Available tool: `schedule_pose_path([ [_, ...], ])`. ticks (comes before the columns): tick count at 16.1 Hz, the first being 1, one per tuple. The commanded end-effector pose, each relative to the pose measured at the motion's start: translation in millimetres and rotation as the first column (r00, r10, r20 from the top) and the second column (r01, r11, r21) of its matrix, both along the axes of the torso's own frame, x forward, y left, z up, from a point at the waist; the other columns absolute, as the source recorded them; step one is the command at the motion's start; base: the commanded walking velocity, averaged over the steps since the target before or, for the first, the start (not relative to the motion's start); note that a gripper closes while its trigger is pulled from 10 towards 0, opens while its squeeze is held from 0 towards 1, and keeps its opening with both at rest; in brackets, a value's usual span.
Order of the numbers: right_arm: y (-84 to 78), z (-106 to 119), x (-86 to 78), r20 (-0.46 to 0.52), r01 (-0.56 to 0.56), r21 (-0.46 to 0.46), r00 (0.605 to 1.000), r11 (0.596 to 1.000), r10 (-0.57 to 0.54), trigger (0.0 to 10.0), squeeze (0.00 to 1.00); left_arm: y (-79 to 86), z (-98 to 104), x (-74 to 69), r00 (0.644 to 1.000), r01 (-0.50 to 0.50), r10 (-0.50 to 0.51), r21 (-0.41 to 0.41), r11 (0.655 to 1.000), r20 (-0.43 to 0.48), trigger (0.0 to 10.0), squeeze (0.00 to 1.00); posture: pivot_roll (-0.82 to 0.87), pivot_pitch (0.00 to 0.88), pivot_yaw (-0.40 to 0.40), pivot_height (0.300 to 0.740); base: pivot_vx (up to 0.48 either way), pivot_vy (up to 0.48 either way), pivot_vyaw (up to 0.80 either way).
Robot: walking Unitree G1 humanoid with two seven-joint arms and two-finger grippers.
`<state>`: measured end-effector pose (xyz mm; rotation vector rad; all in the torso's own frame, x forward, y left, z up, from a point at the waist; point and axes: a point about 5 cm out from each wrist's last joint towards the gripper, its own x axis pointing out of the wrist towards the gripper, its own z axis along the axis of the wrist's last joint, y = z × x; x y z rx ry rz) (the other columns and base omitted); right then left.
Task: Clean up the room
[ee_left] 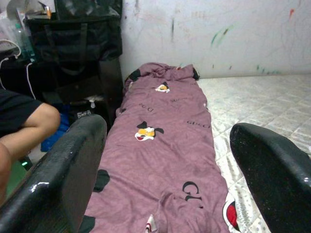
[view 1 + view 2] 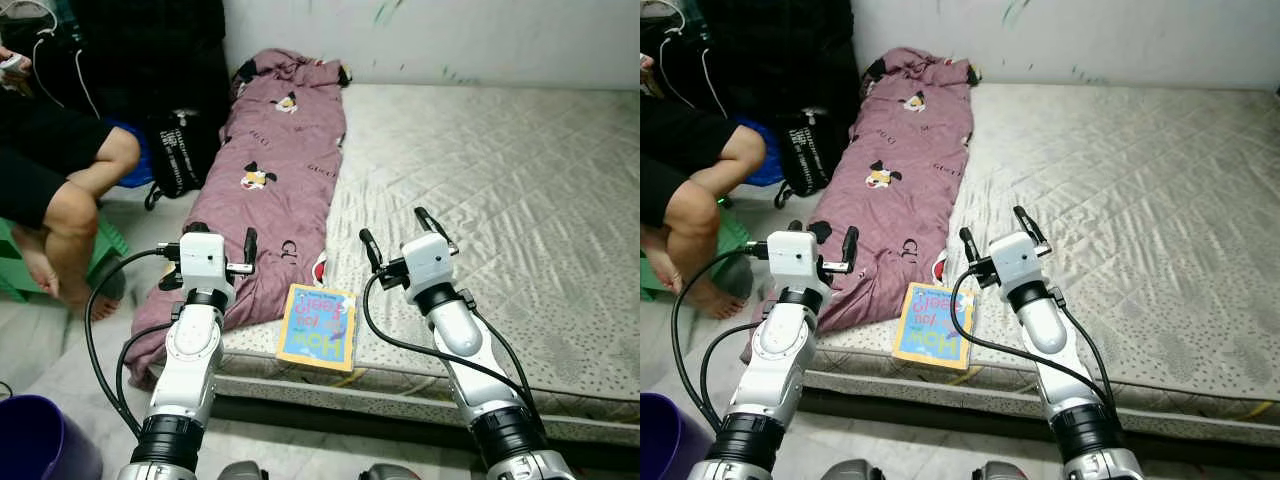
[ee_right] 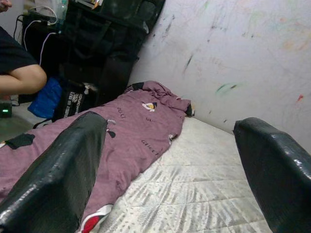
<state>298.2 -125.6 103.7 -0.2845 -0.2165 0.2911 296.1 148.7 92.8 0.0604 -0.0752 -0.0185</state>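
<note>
"GUCCI" printed repeatedly on purple blanket; book cover lettering colourful and legible.

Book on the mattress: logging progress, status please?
Left end effector open over blanket. Right end effector open, empty, above mattress. Book untouched at mattress edge. Person seated left.

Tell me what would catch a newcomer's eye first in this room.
A long purple blanket with cartoon prints runs down the left edge of the bare mattress. A bright children's book lies at the mattress's near edge, between the left pincer and right pincer, both open and raised above the bed. A person sits at the far left.
</note>
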Motion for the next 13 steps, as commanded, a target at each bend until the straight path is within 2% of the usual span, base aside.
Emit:
schedule_pose_path([
  [1,6.4,2.1,1.0,-0.002,-0.021,0.009,1.0,1.0,0.021,10.0,0.0,6.1,1.7,0.6,1.0,-0.014,0.014,0.003,1.0,0.004,10.0,0.0,-0.04,0.0,0.021,0.74,0.0,0.0,-0.67],
  [5,5.1,2.4,1.2,-0.002,-0.018,0.015,1.0,1.0,0.018,10.0,0.0,5.2,1.5,0.3,1.0,-0.012,0.012,0.003,1.0,0.002,10.0,0.0,-0.04,0.0,0.019,0.74,0.0,0.0,-0.77],
  [9,5.6,2.4,1.0,0.001,-0.021,0.011,1.0,1.0,0.021,10.0,0.0,5.2,1.3,0.1,1.0,-0.013,0.013,0.003,1.0,0.003,10.0,0.0,-0.04,0.0,0.019,0.74,0.0,0.0,0.0],
  [13,5.0,2.5,1.1,0.002,-0.021,0.005,1.0,1.0,0.021,10.0,0.0,4.8,1.1,0.0,1.0,-0.011,0.011,0.003,1.0,0.002,10.0,0.0,-0.04,0.0,0.018,0.74,0.0,-0.261,0.0],
])
